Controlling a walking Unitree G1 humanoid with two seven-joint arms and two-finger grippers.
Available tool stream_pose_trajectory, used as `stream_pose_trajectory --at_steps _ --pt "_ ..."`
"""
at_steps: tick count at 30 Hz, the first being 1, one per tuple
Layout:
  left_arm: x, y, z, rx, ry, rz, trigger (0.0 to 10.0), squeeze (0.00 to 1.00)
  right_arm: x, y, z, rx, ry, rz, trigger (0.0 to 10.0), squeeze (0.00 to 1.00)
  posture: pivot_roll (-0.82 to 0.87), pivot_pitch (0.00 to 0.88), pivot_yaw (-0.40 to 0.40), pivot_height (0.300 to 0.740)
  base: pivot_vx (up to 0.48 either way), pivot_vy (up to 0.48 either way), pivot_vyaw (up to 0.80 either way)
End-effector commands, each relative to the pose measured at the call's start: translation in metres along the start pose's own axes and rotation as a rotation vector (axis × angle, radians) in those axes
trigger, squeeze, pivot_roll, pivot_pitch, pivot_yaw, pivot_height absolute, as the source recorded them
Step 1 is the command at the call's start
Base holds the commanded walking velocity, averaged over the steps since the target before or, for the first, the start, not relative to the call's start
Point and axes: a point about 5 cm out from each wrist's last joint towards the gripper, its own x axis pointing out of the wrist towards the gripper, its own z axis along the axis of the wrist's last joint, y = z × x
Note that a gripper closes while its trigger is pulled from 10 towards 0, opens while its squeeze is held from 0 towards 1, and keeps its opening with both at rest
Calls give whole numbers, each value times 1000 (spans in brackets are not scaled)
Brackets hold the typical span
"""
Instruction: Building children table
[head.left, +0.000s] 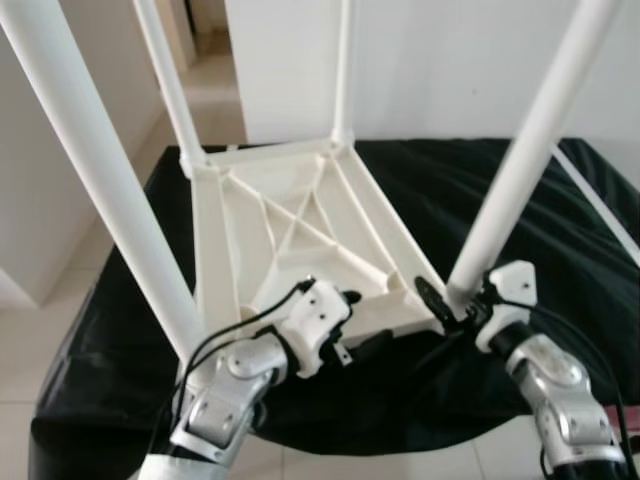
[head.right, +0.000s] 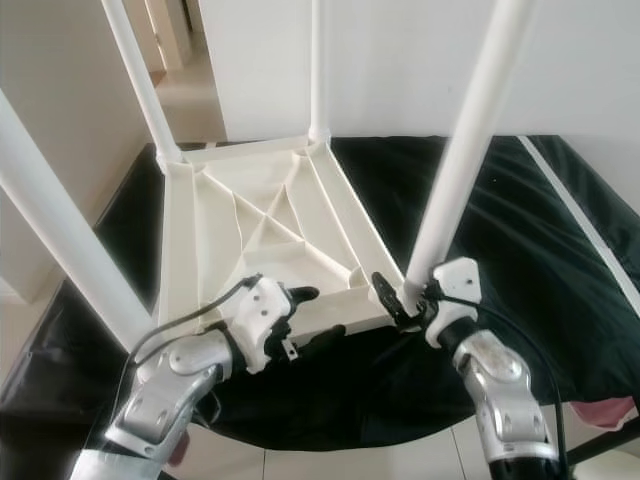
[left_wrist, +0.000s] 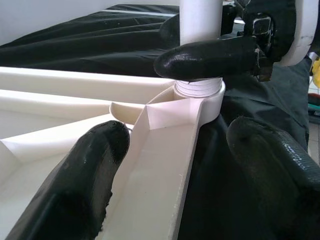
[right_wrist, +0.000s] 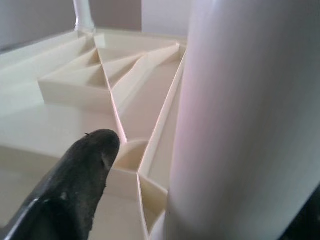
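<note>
A white children's table top (head.left: 290, 230) lies upside down on a black cloth, its ribbed underside facing up and its legs pointing upward. My left gripper (head.left: 360, 322) is at the near rim, open, with its fingers (left_wrist: 100, 150) on either side of the rim wall. My right gripper (head.left: 445, 300) is shut on the base of the near right leg (head.left: 530, 150); one of its fingers (left_wrist: 210, 57) lies across the leg just above the threaded socket (left_wrist: 200, 90). The leg (right_wrist: 240, 115) stands upright in that corner.
Three more legs rise from the other corners: near left (head.left: 100, 180), far left (head.left: 170, 90), far right (head.left: 343, 70). The black cloth (head.left: 520, 200) covers a low surface with tiled floor (head.left: 60, 330) around it. A white wall (head.left: 450, 60) is behind.
</note>
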Motion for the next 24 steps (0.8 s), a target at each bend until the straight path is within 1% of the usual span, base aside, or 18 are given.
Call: stream_pose_trajectory --at_steps 1,2,6,12,18,19,20,22,24 --pt "-1 2 1 -6 1 16 10000 0 0 4 -7 -36 39 51 2941 0 -53 6 -1 740 0 0 0" --pt "-1 2 1 -6 1 22 10000 0 -1 4 -10 -42 51 60 0 0 -49 7 -6 740 0 0 0" --pt "-2 2 1 -7 1 29 10000 0 -2 2 -14 -35 67 68 0 0 -46 9 -8 740 0 0 0" --pt "-3 5 -1 13 15 40 10000 0 -4 1 -18 -71 84 66 0 0 -42 13 -10 740 0 0 0" --pt "-3 7 0 17 15 42 10000 0 -3 2 -20 -62 91 57 0 0 -45 18 -6 740 0 0 0" --pt "-2 6 0 16 13 38 10000 0 -1 2 -19 -39 86 19 10000 0 -50 21 -2 740 0 0 0" --pt "-2 6 0 16 13 36 10000 0 -1 2 -19 -31 84 6 10000 0 -50 21 -2 740 0 0 0" --pt "-2 4 -1 14 14 31 10000 0 0 -3 -18 -18 72 -107 10000 0 -50 21 -2 740 0 0 0" --pt "-2 4 -1 13 14 31 10000 0 1 -4 -19 20 76 -146 10000 0 -54 23 -1 740 0 0 0"
